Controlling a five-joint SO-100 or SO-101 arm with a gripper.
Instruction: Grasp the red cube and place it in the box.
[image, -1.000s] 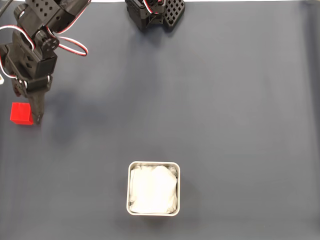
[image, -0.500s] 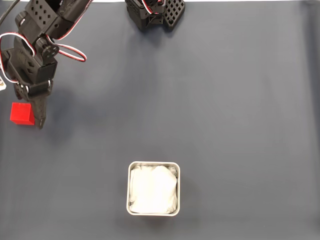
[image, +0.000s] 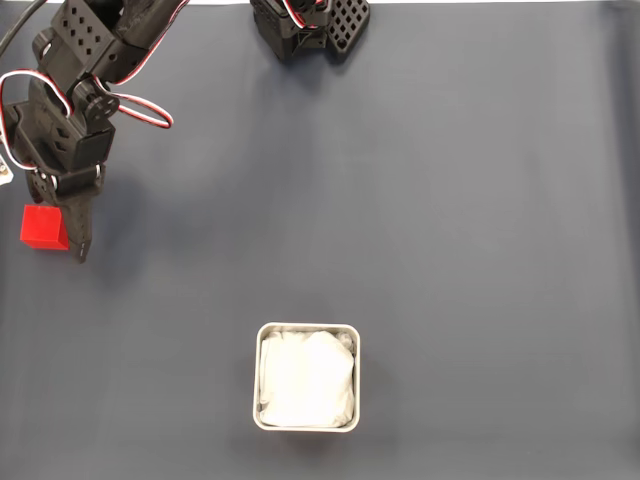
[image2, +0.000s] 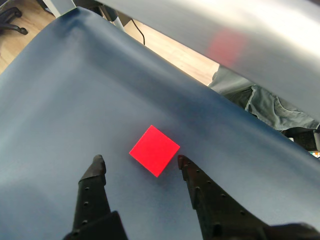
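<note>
The red cube (image: 44, 227) lies on the dark blue-grey mat near the left edge of the fixed view. My black gripper (image: 62, 242) reaches down from the top left, and one finger (image: 80, 238) stands close along the cube's right side. In the wrist view the gripper (image2: 140, 164) is open. The red cube (image2: 154, 150) lies flat just beyond the two fingertips, roughly centred on the gap and slightly nearer the right finger (image2: 186, 167). The box (image: 306, 326), white with a crumpled white lining, sits at the bottom centre, far from the gripper.
A black arm base (image: 310, 25) stands at the top centre of the fixed view. Red and white cables (image: 140, 100) loop beside the arm. In the wrist view the mat's edge (image2: 165, 67) drops off close behind the cube, with wooden floor beyond.
The gripper has slid a little downward in the fixed view, so its finger now reaches past the cube's lower corner. Cube and box have not moved.
</note>
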